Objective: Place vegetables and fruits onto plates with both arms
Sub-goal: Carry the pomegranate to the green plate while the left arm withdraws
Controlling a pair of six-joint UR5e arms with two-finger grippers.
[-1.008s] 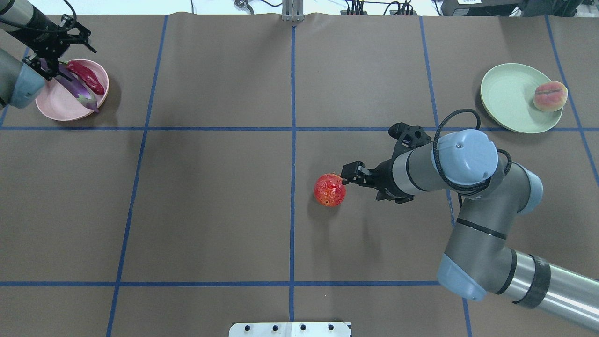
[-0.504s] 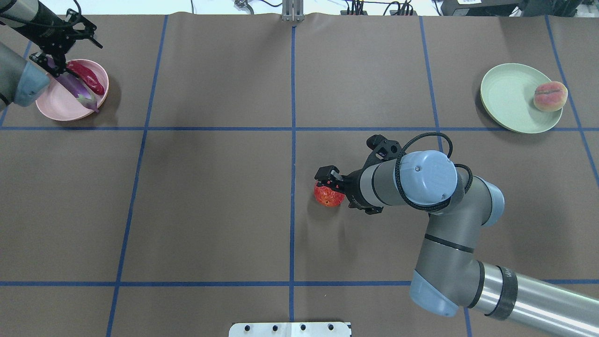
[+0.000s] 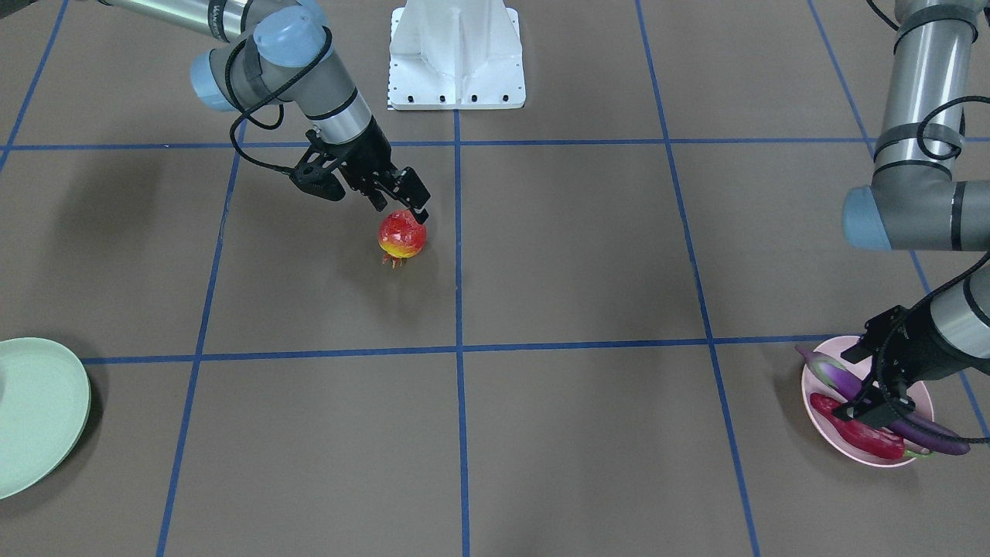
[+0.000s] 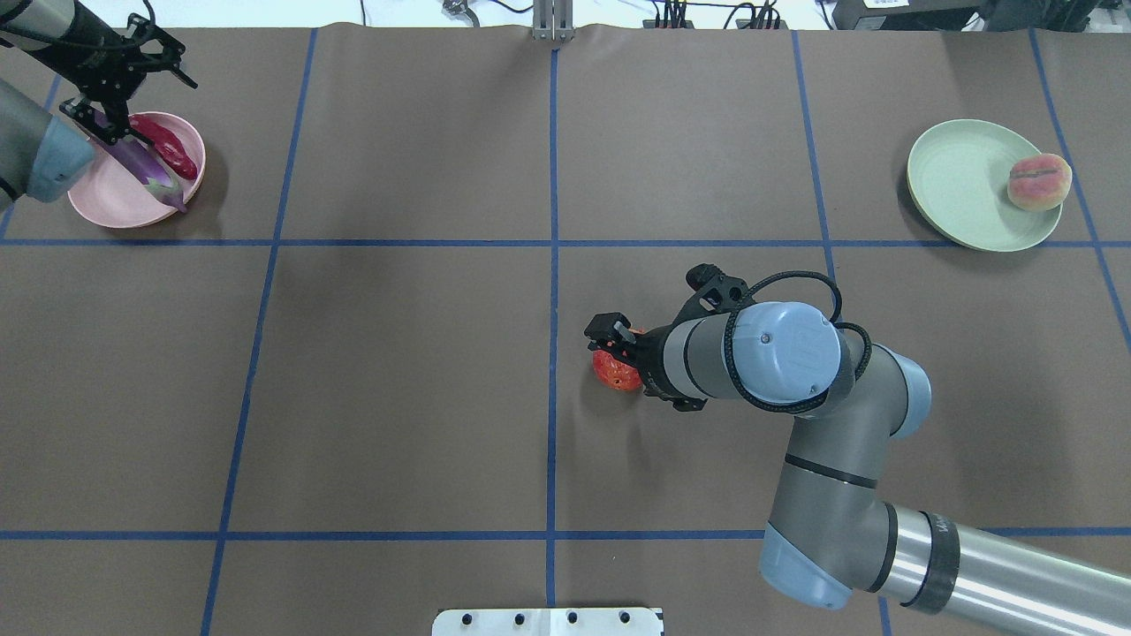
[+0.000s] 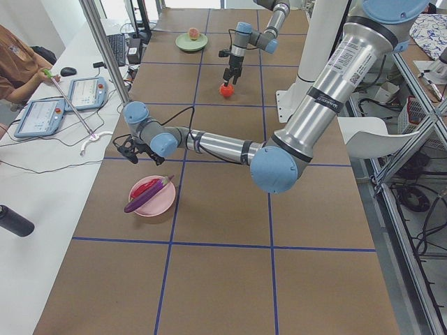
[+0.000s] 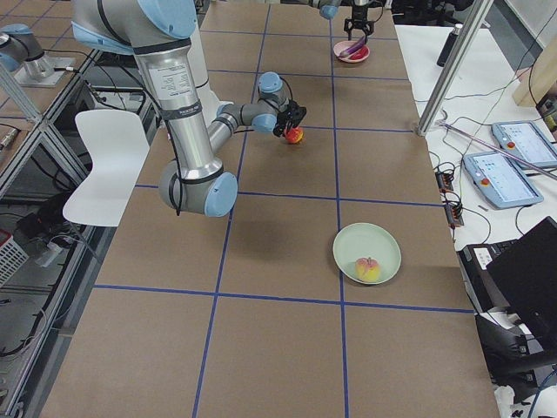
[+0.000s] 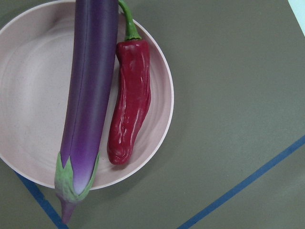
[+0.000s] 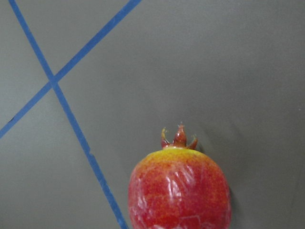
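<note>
Found pomegranate (image 4: 616, 371) on bare table (image 4: 398, 353) near the centre tape cross, unplated. Saw right gripper (image 3: 402, 210) low over it, fingers spread either side, nothing clamped; judged it lined up to pinch the round body. Noted peach (image 4: 1039, 181) at the edge of mint plate (image 4: 959, 185), well apart, with room beside. Logged eggplant (image 4: 146, 168) and chili (image 4: 168, 148) side by side on pink plate (image 4: 106, 199), left gripper (image 3: 858, 384) above, spread, empty.

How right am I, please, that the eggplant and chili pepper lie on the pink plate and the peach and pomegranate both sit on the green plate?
Only the pomegranate is wrong: it sits on the table near the centre, not on the green plate, as the overhead view shows. The eggplant, chili pepper and peach are as you said.
</note>
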